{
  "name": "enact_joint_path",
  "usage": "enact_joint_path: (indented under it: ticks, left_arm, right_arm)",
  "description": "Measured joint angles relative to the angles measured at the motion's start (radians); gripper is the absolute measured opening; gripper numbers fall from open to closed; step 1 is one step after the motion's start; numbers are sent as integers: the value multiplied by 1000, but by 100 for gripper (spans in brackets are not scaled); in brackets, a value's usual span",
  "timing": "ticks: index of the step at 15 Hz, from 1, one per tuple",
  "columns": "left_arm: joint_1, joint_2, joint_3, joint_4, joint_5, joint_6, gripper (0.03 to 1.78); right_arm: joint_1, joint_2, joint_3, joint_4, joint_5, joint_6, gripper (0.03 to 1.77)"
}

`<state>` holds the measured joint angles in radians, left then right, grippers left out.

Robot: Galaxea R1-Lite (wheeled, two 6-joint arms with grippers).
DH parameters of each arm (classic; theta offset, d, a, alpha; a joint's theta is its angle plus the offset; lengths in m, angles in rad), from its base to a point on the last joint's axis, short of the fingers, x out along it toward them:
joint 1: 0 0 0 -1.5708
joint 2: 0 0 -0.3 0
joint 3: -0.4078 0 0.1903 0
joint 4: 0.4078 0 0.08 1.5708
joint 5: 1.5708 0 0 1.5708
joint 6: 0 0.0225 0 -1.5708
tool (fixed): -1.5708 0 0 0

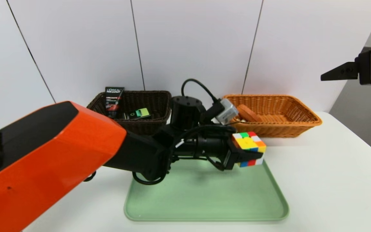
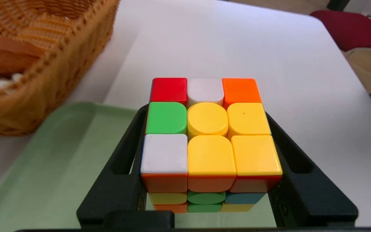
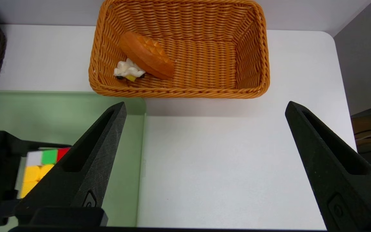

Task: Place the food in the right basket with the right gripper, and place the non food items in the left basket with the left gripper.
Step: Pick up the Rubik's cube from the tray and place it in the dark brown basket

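Observation:
A multicoloured puzzle cube (image 1: 249,142) sits between the black fingers of my left gripper (image 1: 248,150), which is shut on it at the far right corner of the green tray (image 1: 204,199). I cannot tell whether the cube rests on the tray or hangs just above it. In the left wrist view the cube (image 2: 209,135) fills the gap of the left gripper (image 2: 206,112). My right gripper (image 1: 335,72) is raised at the far right, open and holding nothing; in its own view the right gripper (image 3: 205,104) is above bare table in front of the orange basket (image 3: 179,93).
The brown left basket (image 1: 159,96) holds a black tube (image 1: 114,100) and a green item (image 1: 139,113). The orange right basket (image 1: 301,112) holds a bread loaf (image 3: 147,54) and a small white item (image 3: 127,69). The rest of the tray shows bare.

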<state>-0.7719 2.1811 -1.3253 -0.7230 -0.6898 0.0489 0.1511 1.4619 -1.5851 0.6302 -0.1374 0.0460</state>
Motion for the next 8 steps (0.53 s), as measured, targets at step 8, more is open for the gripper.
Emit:
enact_joint_path:
  ticks: [8]
  left_arm:
    - [178, -177, -370, 515, 293, -69, 99]
  right_arm:
    - [8, 10, 26, -3, 20, 2, 170]
